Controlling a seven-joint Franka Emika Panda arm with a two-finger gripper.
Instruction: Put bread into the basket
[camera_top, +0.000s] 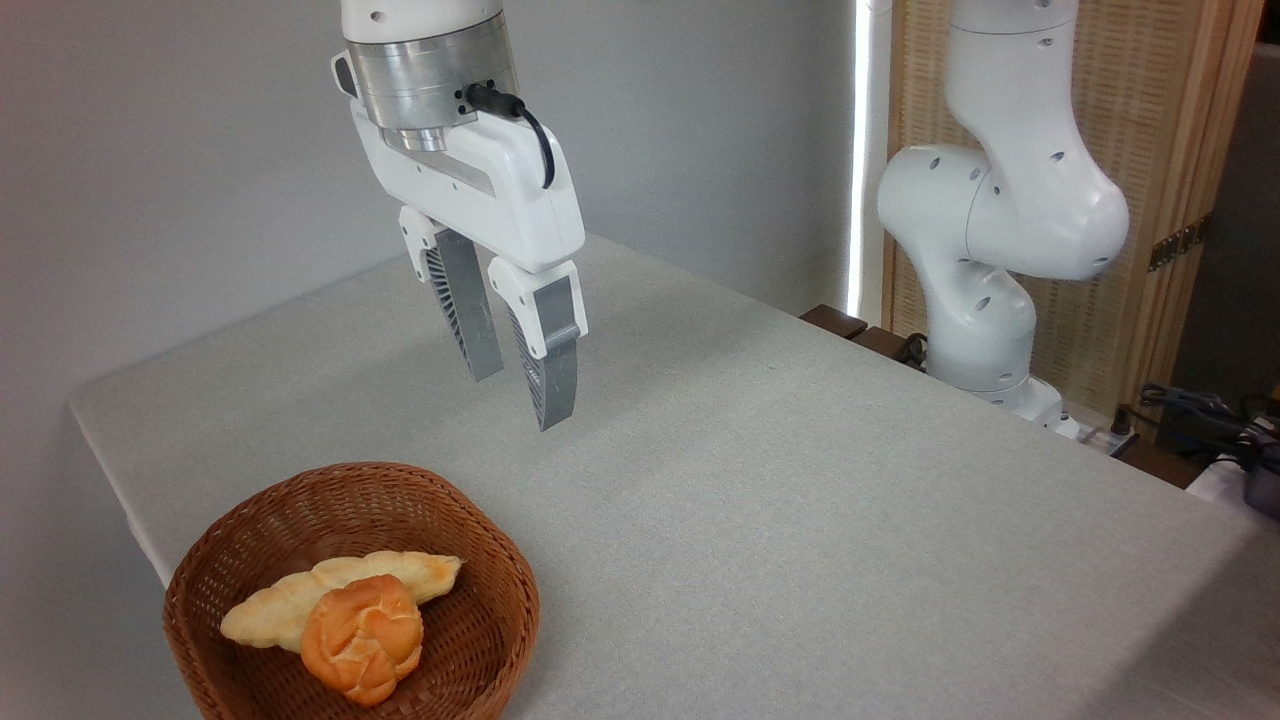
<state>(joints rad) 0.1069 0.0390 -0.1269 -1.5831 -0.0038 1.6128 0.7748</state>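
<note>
Sitting in the wicker basket (350, 590) at the near left bench (800, 520) corner, the orange bun (362, 638) leans against a long pale braided loaf (330, 590). Farther back, above the bench, the gripper (520, 385) hangs empty, jaws wide open. The arm's white base (985, 290) stands far right.

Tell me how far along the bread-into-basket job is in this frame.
It looks done: the round orange bun lies inside the wicker basket, resting against a long pale loaf already in there. Nothing is in hand: the gripper hangs above the table, holding nothing, its fingers wide apart. Nothing visible remains to be done.
</note>
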